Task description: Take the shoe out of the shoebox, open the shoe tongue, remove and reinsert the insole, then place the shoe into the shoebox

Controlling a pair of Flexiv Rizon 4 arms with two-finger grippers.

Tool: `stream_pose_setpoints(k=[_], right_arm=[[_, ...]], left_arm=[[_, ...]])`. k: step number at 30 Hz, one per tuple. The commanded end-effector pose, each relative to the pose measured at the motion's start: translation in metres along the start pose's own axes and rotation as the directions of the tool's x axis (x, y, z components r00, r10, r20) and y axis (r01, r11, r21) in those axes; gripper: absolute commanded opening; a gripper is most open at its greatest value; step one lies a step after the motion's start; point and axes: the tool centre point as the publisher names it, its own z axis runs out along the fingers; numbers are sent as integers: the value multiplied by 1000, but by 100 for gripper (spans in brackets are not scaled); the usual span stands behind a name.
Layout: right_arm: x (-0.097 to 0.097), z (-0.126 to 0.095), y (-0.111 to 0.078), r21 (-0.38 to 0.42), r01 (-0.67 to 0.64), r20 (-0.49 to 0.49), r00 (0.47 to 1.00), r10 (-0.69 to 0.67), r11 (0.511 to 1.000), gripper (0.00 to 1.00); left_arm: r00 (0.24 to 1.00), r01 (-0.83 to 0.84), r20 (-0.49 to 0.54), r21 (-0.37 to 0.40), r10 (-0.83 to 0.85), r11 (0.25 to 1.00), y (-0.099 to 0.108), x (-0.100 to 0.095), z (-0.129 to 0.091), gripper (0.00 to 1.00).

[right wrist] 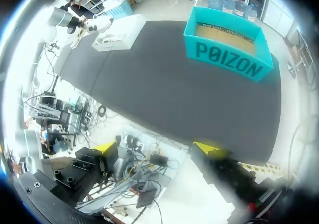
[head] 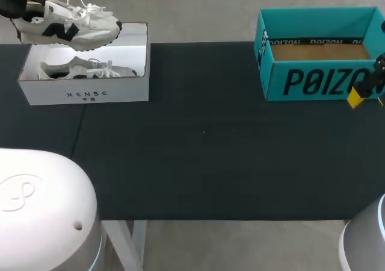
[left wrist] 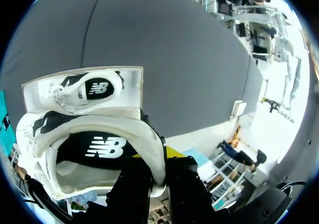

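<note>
A white sneaker point(head: 66, 23) with black markings hangs above the white shoebox point(head: 84, 89) at the table's far left. My left gripper point(head: 23, 11) is shut on its heel. In the left wrist view the heel collar point(left wrist: 149, 149) sits pinched between the dark fingers of that gripper point(left wrist: 158, 170). A second matching sneaker point(head: 87, 70) lies inside the shoebox point(left wrist: 132, 92), also seen as the lower sneaker point(left wrist: 84, 90). My right gripper point(head: 356, 97) stands open by the front right corner of a teal box. It holds nothing, its yellow tips wide apart around the gripper's middle point(right wrist: 157, 148).
An open teal cardboard box point(head: 313, 78) with a brown floor stands at the far right, also seen as the teal box point(right wrist: 227, 47). A dark cloth point(head: 204, 150) covers the table between the two boxes.
</note>
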Motion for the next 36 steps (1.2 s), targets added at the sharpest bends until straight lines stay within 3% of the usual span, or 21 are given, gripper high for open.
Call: stream_pose_setpoints(k=[1, 9, 19, 28, 36], right_arm=[[0, 0, 2, 5, -1, 0, 1000, 1, 1000, 100], [0, 0, 2, 5, -1, 0, 1000, 1, 1000, 100], [0, 0, 2, 5, -1, 0, 1000, 1, 1000, 100], [0, 0, 2, 5, -1, 0, 1000, 1, 1000, 100], [0, 0, 2, 5, -1, 0, 1000, 1, 1000, 100]], left_arm=[[1000, 4, -7, 35, -3, 999, 28, -6, 22, 0], [1000, 31, 3, 73, -31, 997, 40, -19, 55, 0], [1000, 14, 13, 113, -15, 994, 28, -45, 90, 0], [1000, 17, 20, 145, -20, 989, 26, -53, 119, 0], [999, 17, 34, 149, -23, 989, 42, -61, 133, 0]])
